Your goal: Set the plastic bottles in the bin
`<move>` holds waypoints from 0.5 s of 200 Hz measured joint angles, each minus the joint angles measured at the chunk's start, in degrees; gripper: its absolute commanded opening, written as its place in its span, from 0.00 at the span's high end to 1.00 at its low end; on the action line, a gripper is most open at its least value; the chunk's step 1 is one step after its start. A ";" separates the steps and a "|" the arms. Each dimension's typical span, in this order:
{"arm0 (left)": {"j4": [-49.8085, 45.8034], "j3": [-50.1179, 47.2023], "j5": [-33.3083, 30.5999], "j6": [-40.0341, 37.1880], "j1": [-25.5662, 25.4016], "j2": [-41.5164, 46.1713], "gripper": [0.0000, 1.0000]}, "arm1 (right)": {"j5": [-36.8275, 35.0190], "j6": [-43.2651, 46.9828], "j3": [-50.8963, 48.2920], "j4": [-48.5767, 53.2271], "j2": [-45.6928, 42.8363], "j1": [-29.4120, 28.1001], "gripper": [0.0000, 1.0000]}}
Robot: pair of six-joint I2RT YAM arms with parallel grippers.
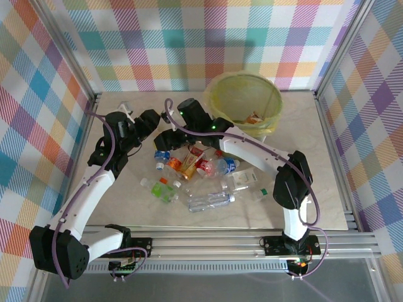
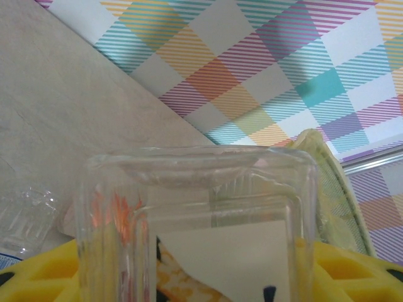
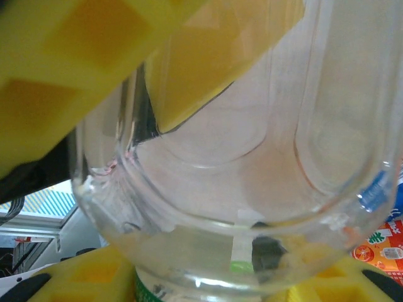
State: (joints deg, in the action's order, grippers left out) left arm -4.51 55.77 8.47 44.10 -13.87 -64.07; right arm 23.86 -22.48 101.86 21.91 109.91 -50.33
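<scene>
Beside bottle pile (image 1: pixel 200 171), left jaws hold clear square bottle (image 2: pixel 195 220); right jaws pinch the same bottle (image 3: pixel 252 189). Open left jaws first, then carry with right arm, release well inside bin (image 1: pixel 275 100), at back, just right of centre.

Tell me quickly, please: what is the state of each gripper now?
Left gripper: closed, holding a square clear bottle.
Right gripper: closed on the same clear bottle.
</scene>
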 measured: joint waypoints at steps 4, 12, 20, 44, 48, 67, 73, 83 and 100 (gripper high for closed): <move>0.00 0.00 -0.02 -0.13 0.00 0.02 0.22 | 0.02 0.00 0.00 -0.02 0.00 -0.02 0.88; -0.26 -0.02 -0.22 -0.11 0.02 0.02 0.08 | -0.28 0.26 0.00 -0.15 -0.09 0.00 0.90; -0.90 -0.09 -0.87 0.00 0.04 0.09 0.00 | -0.90 0.37 -0.02 -0.46 -0.26 0.09 0.93; -1.55 -0.15 -1.66 0.15 0.02 0.81 0.00 | -2.40 0.68 -0.33 -0.50 -1.22 0.09 0.99; -1.60 -0.15 -1.77 0.02 0.02 1.18 0.00 | -2.75 0.68 -0.42 -0.50 -1.42 0.07 0.99; -2.40 -0.15 -2.89 -0.35 0.00 3.72 0.00 | -4.52 0.66 -0.68 -0.11 -2.32 -0.02 1.00; -2.62 -0.15 -3.52 -0.50 -0.02 4.81 0.00 | -5.11 0.68 -0.68 0.37 -2.54 -0.09 1.00; -2.93 -0.17 -4.72 -1.05 -0.04 7.08 0.00 | -6.34 0.70 -0.68 1.27 -2.86 -0.07 1.00; -2.97 -0.61 -7.19 -1.99 -0.13 11.15 0.00 | -8.74 0.87 -0.68 3.28 -3.52 0.17 1.00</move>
State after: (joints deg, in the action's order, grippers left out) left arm -7.49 55.16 1.28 42.11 -14.00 -52.93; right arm 15.11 -21.61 101.19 25.19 106.39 -50.15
